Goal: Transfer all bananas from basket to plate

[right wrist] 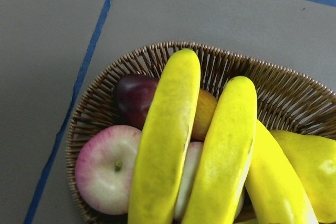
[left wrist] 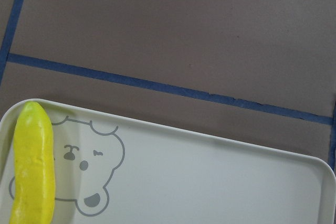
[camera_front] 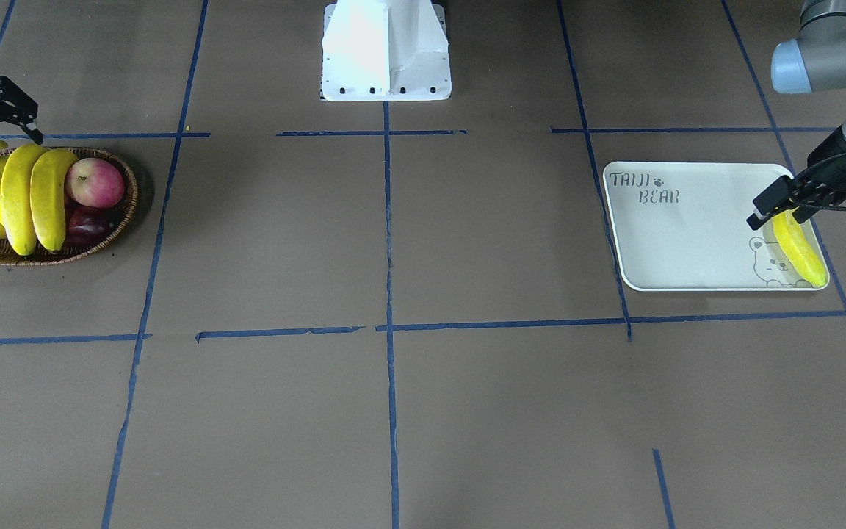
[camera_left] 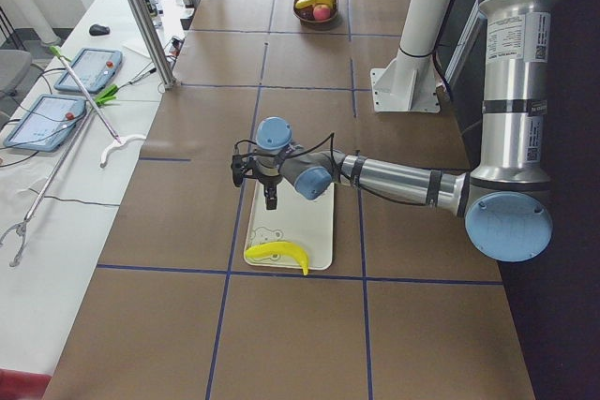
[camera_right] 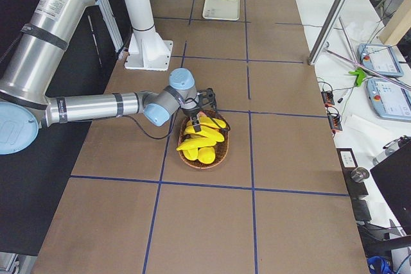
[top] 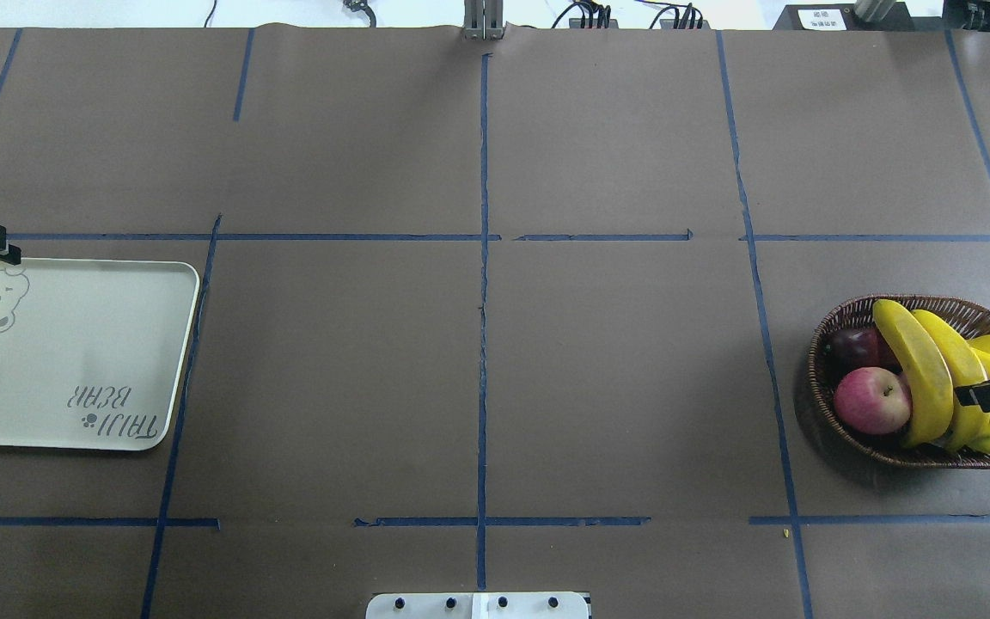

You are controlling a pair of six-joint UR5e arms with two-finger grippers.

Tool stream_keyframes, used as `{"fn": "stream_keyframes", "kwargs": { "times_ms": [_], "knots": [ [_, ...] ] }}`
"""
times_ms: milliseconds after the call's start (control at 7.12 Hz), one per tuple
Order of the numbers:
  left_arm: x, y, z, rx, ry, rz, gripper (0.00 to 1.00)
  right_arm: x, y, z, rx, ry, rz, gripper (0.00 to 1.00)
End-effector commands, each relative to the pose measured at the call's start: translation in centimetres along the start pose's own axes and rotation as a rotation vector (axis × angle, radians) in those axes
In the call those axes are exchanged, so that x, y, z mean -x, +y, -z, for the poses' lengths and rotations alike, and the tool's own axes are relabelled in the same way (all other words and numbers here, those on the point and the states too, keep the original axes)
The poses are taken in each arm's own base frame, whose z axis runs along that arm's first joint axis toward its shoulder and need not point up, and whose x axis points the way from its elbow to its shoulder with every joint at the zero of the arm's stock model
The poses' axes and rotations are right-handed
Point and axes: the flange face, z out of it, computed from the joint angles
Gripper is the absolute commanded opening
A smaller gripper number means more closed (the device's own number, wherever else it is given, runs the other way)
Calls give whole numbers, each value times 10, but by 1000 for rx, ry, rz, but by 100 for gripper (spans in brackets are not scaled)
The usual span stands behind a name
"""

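Left claw (camera_front: 786,211) spread above banana (camera_front: 801,253) on plate (camera_front: 680,242), right claw (camera_front: 3,143) over basket (camera_front: 103,242)

This is a robotics lab: a blue tape grid (top: 484,344) marks the papered table (top: 332,370); teach pendants (camera_left: 89,69) (two) lie alongside.

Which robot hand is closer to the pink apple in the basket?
The right. The right gripper hovers over the bananas in the basket, just beside the apple; the left gripper is far across the table, above the plate.
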Motion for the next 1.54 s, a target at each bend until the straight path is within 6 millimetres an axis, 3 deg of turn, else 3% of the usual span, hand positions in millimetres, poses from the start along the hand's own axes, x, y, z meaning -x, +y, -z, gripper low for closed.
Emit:
{"fn": "stream_keyframes", "kwargs": {
  "times_ms": [0,140,702,983,1264,1404],
  "knots": [
    [1,0,-1,2,-2,1,100,-46,22,-9,-14,-49,84,100],
    [1,1,-2,4,-3,1,100,-60,24,-3,-19,-81,91,100],
    [1,1,-1,3,-2,0,100,-95,39,-32,22,-7,53,97],
    [0,1,-1,2,0,-3,100,-85,29,-40,27,-15,53,78],
    [1,2,-1,4,0,-2,100,-56,12,-55,39,-54,13,44],
    [1,2,-1,4,0,-2,100,-55,12,-55,41,-56,13,26]
  ]
}}
